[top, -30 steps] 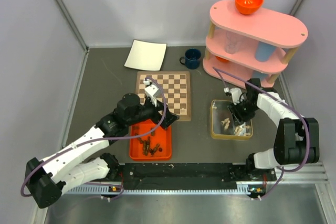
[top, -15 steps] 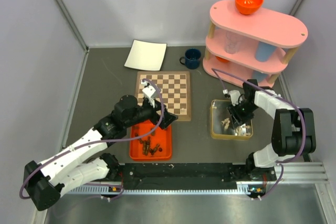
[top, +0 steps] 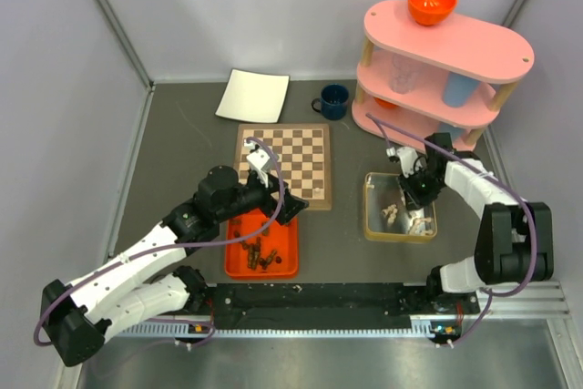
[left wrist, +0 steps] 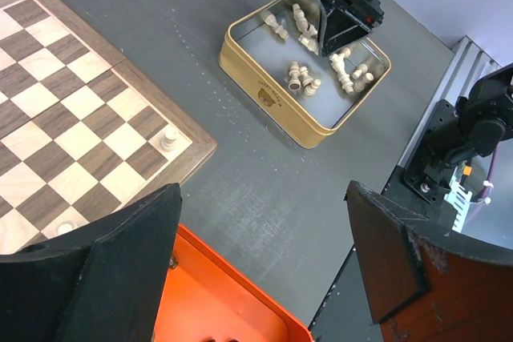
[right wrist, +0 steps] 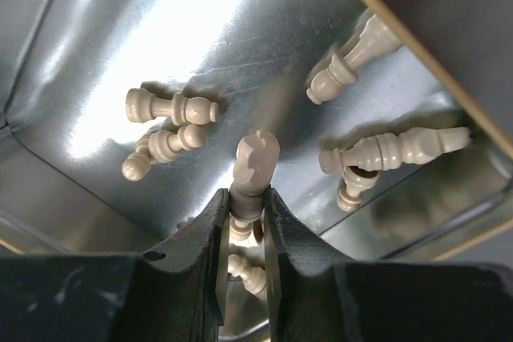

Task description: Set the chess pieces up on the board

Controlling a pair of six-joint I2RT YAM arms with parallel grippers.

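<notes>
1. While the right gripper (top: 417,194) reaches down into the gold tin (top: 368,216), its fingers (right wrist: 204,234) are clenched on the stem of one pale chess piece (right wrist: 255,162). The carved head of that piece sticks out beyond the fingertips.
2. More pale chess pieces (right wrist: 171,107) lie on their sides on the tin's shiny floor, scattered around the grasped one. None of them touches the fingers, as far as the wrist view shows.
3. The left gripper (top: 290,207) is spread wide and holds nothing. It hovers over the far edge of the orange tray (top: 288,266), just beside the near right corner of the board (top: 282,163).
4. The board lies flat near the middle of the dark table (top: 182,161), between the white sheet (top: 253,96) and the orange tray.
5. Two pale pieces stand upright on the board in the row next to the tray, one (left wrist: 168,139) by the corner and another (left wrist: 66,227) further along that row.
6. Dark chess pieces (top: 260,252) lie in a loose heap inside the orange tray.
7. At the back of the table stand a blue mug (top: 333,101) and a pink shelf (top: 446,43), with an orange bowl (top: 432,2) on the top tier.
</notes>
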